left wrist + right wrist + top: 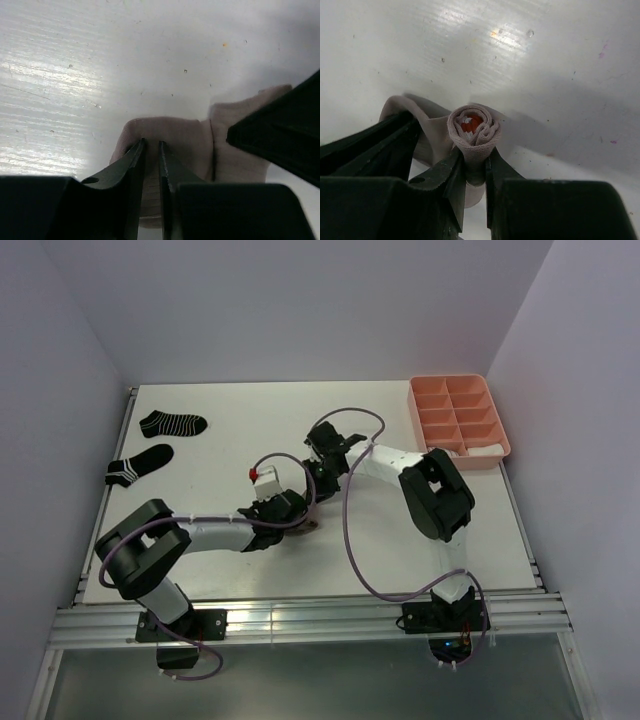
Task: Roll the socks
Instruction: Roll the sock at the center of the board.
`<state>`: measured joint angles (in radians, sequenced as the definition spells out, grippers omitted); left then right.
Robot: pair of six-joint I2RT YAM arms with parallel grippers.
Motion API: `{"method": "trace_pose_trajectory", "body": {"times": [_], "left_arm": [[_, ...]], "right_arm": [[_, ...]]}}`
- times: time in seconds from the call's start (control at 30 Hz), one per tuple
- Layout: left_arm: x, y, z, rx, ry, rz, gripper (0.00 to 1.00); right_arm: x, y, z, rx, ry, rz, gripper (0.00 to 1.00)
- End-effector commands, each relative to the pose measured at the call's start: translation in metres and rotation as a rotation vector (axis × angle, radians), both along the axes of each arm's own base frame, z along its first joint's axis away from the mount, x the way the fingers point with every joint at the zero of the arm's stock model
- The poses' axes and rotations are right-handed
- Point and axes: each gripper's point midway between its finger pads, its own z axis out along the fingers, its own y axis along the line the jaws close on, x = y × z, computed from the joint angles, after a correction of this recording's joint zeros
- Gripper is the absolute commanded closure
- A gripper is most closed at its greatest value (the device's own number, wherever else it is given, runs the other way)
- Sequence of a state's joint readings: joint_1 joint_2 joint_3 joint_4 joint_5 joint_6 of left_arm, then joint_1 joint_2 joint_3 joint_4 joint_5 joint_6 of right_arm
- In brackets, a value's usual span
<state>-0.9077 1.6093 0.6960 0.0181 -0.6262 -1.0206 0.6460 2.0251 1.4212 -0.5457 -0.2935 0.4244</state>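
Observation:
A taupe sock (481,136) is wound into a tight roll with red and white cuff showing at its core. My right gripper (475,152) is shut on that roll, a little above the white table. The sock's loose tail (175,134) lies flat on the table, and my left gripper (151,142) is shut on a fold of it. In the top view both grippers meet at the table's middle, left (287,512) and right (320,475), with a bit of taupe sock (309,528) showing. Two black white-striped socks (173,424) (140,465) lie at the far left.
A pink compartment tray (414,405) stands at the back right with a white sock (482,452) in its near corner cell. Grey walls enclose the table on three sides. The right arm's elbow (437,495) rises over the table's right half.

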Motion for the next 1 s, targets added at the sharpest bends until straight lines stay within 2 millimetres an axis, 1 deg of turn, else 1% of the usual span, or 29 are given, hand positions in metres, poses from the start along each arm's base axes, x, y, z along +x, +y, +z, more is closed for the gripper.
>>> {"method": "trace_pose_trajectory", "body": {"times": [0.0, 0.03, 0.13, 0.17, 0.2, 0.23, 0.27, 0.3, 0.4, 0.43, 0.57, 0.67, 0.7, 0.8, 0.83, 0.9, 0.97], "left_arm": [[-0.009, 0.004, -0.022, -0.013, 0.1, 0.022, 0.78], [-0.008, 0.01, -0.025, -0.01, 0.11, 0.035, 0.78], [-0.005, 0.018, -0.027, -0.009, 0.114, 0.059, 0.78], [-0.006, 0.021, -0.028, 0.007, 0.123, 0.065, 0.78], [-0.005, 0.022, -0.028, 0.013, 0.124, 0.071, 0.78], [-0.004, 0.022, -0.028, 0.015, 0.124, 0.073, 0.78], [-0.005, 0.023, -0.03, 0.022, 0.13, 0.074, 0.79], [-0.005, 0.023, -0.031, 0.022, 0.133, 0.075, 0.79], [-0.007, 0.025, -0.036, 0.03, 0.151, 0.076, 0.79], [-0.007, 0.025, -0.037, 0.032, 0.155, 0.077, 0.79], [-0.008, 0.024, -0.04, 0.034, 0.165, 0.074, 0.79], [-0.011, 0.025, -0.045, 0.036, 0.181, 0.072, 0.79], [-0.012, 0.024, -0.045, 0.035, 0.183, 0.072, 0.79], [-0.015, 0.026, -0.051, 0.038, 0.197, 0.072, 0.79], [-0.014, 0.026, -0.051, 0.038, 0.2, 0.075, 0.79], [-0.014, 0.026, -0.052, 0.041, 0.201, 0.078, 0.79], [-0.011, 0.024, -0.048, 0.036, 0.19, 0.077, 0.79]], "right_arm": [[-0.015, -0.007, -0.001, 0.025, 0.021, 0.076, 1.0], [-0.018, -0.009, 0.0, 0.021, 0.028, 0.081, 1.0], [-0.022, -0.013, 0.005, 0.039, 0.04, 0.106, 1.0], [-0.021, -0.016, 0.007, 0.049, 0.042, 0.09, 1.0], [-0.019, -0.017, 0.014, 0.073, 0.034, 0.081, 1.0], [-0.023, -0.016, 0.016, 0.117, 0.048, 0.082, 1.0], [-0.021, -0.018, 0.019, 0.138, 0.047, 0.077, 1.0], [-0.016, -0.023, 0.024, 0.152, 0.041, 0.06, 1.0], [-0.013, -0.031, 0.028, 0.145, 0.027, 0.059, 1.0], [-0.014, -0.032, 0.029, 0.15, 0.027, 0.054, 1.0], [-0.014, -0.022, 0.043, 0.27, 0.021, 0.025, 1.0], [-0.007, -0.022, 0.053, 0.326, -0.018, -0.011, 1.0], [-0.004, -0.02, 0.062, 0.357, -0.039, -0.005, 1.0], [-0.006, -0.019, 0.071, 0.407, -0.047, 0.014, 1.0], [-0.007, -0.018, 0.071, 0.413, -0.051, 0.027, 1.0], [-0.009, -0.02, 0.062, 0.385, -0.03, 0.032, 1.0], [-0.013, -0.027, 0.045, 0.317, 0.005, 0.037, 1.0]]}}
